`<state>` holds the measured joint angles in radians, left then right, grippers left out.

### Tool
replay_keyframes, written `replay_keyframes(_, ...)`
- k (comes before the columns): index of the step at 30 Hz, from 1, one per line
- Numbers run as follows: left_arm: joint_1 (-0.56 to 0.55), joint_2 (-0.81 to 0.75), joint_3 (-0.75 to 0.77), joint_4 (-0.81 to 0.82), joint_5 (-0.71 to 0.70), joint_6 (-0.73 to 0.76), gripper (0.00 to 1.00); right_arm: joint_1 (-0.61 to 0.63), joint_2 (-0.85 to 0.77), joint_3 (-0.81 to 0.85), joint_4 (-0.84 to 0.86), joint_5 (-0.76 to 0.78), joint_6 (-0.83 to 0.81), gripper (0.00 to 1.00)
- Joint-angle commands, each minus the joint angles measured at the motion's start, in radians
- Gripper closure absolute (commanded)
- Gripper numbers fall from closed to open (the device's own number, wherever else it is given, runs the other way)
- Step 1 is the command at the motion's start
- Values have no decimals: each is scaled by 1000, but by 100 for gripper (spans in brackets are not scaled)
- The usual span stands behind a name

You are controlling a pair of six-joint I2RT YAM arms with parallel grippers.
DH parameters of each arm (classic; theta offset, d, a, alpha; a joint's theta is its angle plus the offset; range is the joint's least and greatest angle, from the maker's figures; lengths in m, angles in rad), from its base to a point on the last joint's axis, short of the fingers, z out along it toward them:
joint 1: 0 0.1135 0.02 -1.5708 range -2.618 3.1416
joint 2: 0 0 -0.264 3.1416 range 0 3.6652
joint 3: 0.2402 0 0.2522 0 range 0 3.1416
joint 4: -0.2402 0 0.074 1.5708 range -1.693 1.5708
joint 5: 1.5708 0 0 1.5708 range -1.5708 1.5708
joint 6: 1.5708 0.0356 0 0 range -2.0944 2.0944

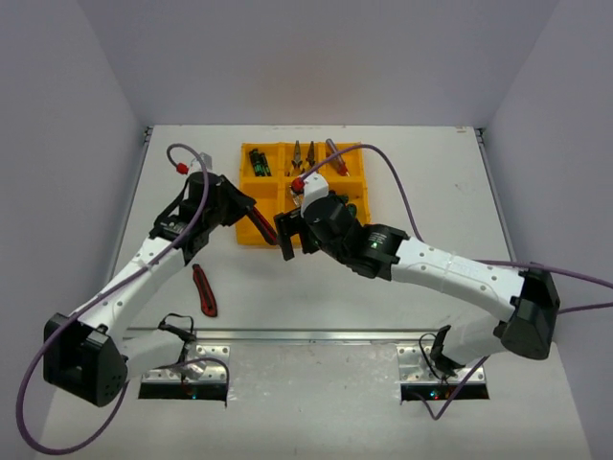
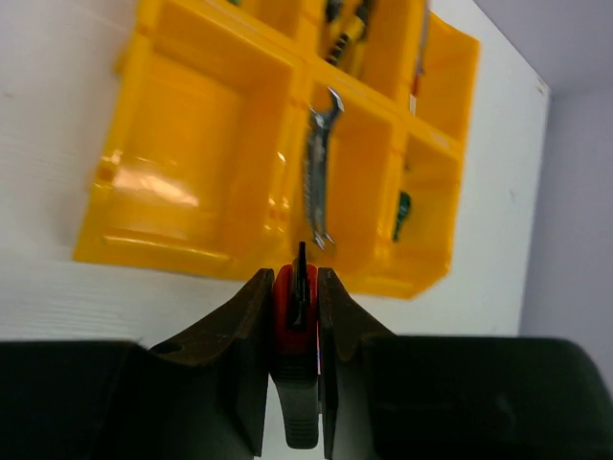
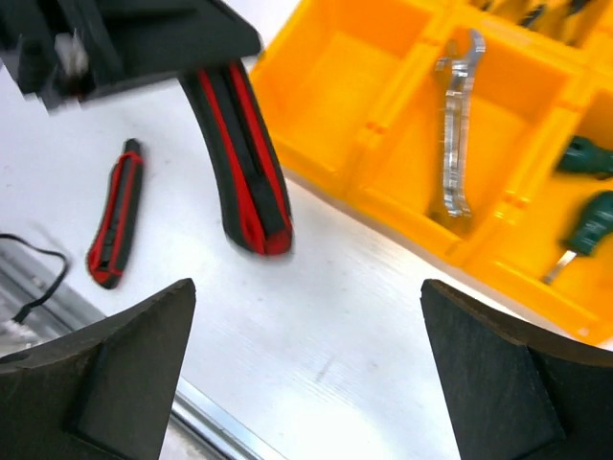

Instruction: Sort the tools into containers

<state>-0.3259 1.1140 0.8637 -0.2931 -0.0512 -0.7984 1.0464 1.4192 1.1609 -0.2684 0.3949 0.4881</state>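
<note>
**A:** What has the left claw [image 2: 295,287] got?

**B:** It's pinching a red-black utility knife [image 2: 295,321] edge-on between its fingers, just short of the yellow tray's [image 2: 144,251] near wall.

**A:** Where should the knife go?

**B:** I'd pick the bare compartment [image 2: 182,144] ahead and to that claw's left. The one straight ahead holds a silver wrench [image 2: 316,172]. Carry the knife over the wall first and lower it. Release only then, so it lies flat rather than propped on a divider.

**A:** And the right claw [image 3: 305,326]?

**B:** It's spread wide and holding nothing, hovering close beside the left one. It had best give room. A second utility knife [image 3: 115,216] lies on the tabletop [image 1: 316,297], back behind the left claw.
</note>
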Motion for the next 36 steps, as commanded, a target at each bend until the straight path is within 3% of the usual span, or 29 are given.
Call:
replay_keyframes(1,4,126,149,-89,-311,51,100,-29,-154,-68,-25,124,-38,1)
replay_keyframes(3,6,207,221,-96,-385,68,100,-52,-266,-122,-35,133,-48,1)
replay_keyframes(9,8,358,301,23,-400,105,100,-74,-427,-221,-40,156,-49,1)
replay_keyframes(15,8,511,388,44,-357,114,97,-75,-470,-275,-51,147,-50,1)
replay_keyframes(16,8,528,397,40,-351,114,91,-75,-472,-279,-54,147,-51,1)
replay_keyframes(23,8,551,451,-40,-332,113,17,-75,-471,-287,-63,153,-68,1)
replay_keyframes(29,-21,352,446,-224,-525,81,0,-78,-457,-300,-63,157,-66,1)
replay_keyframes(36,-20,235,307,-704,-623,-314,0,-86,-426,-319,-68,146,-58,1)
